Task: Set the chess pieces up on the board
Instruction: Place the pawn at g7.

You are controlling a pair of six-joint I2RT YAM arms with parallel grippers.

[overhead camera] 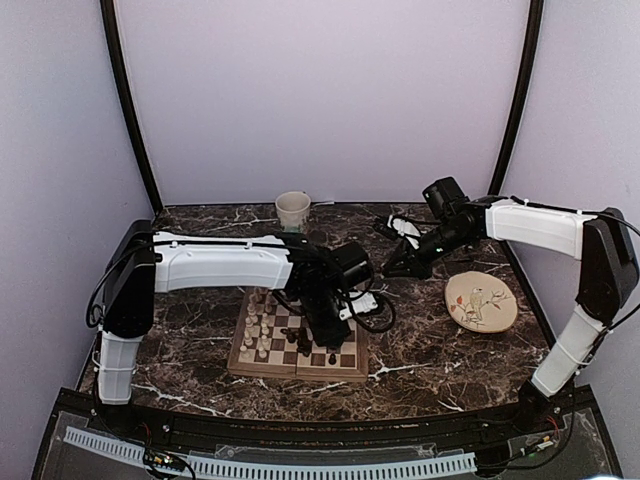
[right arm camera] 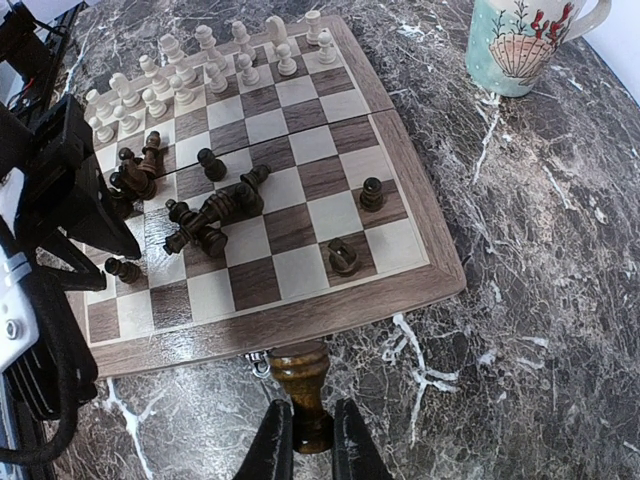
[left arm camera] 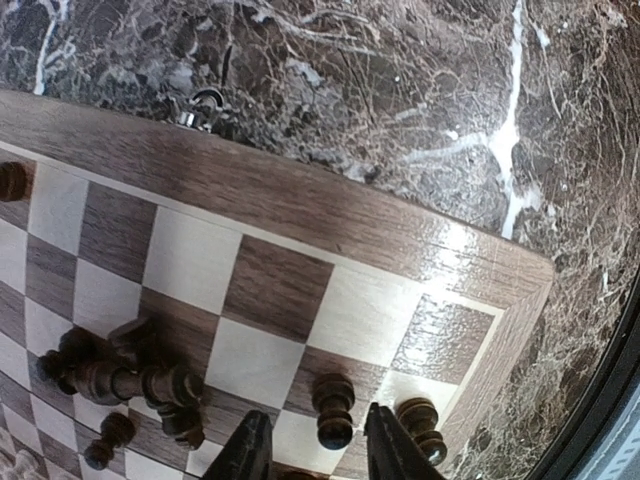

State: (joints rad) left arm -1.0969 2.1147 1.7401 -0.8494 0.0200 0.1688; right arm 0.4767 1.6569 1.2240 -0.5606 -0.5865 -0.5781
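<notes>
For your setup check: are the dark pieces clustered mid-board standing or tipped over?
Tipped: the dark pieces lie on their sides, piled across one another on the board.

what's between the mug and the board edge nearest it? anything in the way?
Nothing in the way. The right wrist view shows only bare marble table between the mug and the board.

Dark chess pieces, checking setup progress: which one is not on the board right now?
The dark piece held in the right hand; the other dark ones all stand or lie on the board.
</notes>
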